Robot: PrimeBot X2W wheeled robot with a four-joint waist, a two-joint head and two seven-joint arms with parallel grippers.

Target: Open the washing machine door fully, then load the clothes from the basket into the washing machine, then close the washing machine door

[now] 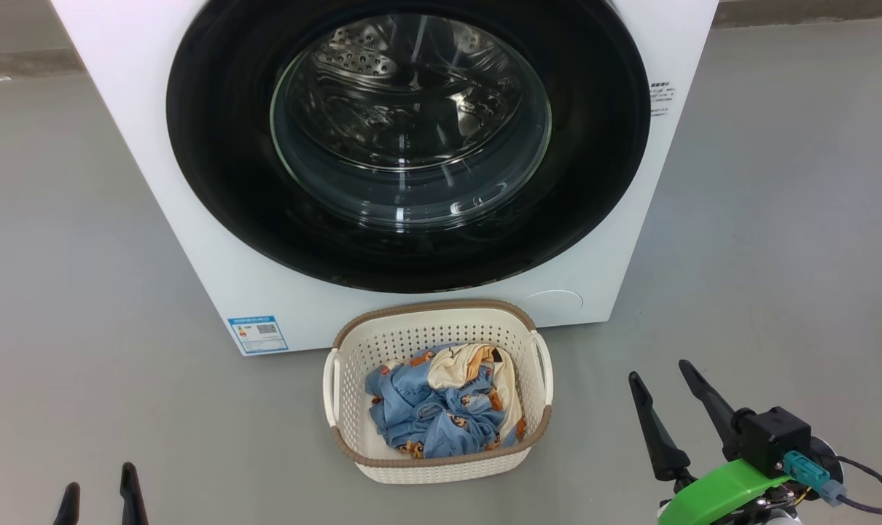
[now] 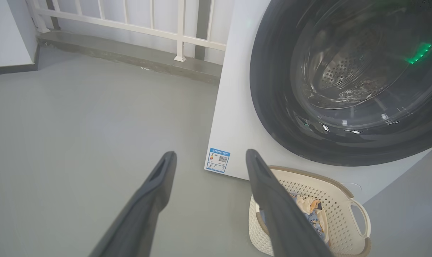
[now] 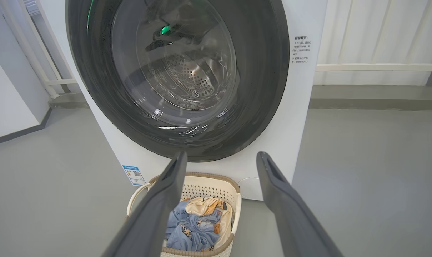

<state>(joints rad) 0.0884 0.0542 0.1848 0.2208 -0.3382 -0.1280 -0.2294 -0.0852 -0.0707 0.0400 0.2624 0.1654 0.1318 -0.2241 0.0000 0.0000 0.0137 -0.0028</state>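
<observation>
The white washing machine [image 1: 193,240] stands ahead with its round black-rimmed door [image 1: 222,153] shut flat against the front; the steel drum shows through the glass window [image 1: 410,120]. On the floor in front sits the cream perforated basket [image 1: 441,467] holding light-blue clothes [image 1: 434,415] with orange prints and a cream patch. My left gripper [image 1: 98,474] is open at the lower left, well left of the basket. At the lower right, my right gripper [image 1: 660,375] is open to the right of the basket. Both hold nothing.
Grey floor [image 1: 69,255] spreads on both sides of the machine. A white railing [image 2: 130,25] on a low kerb runs behind the machine's left and right. A blue label [image 1: 257,334] marks the lower front corner.
</observation>
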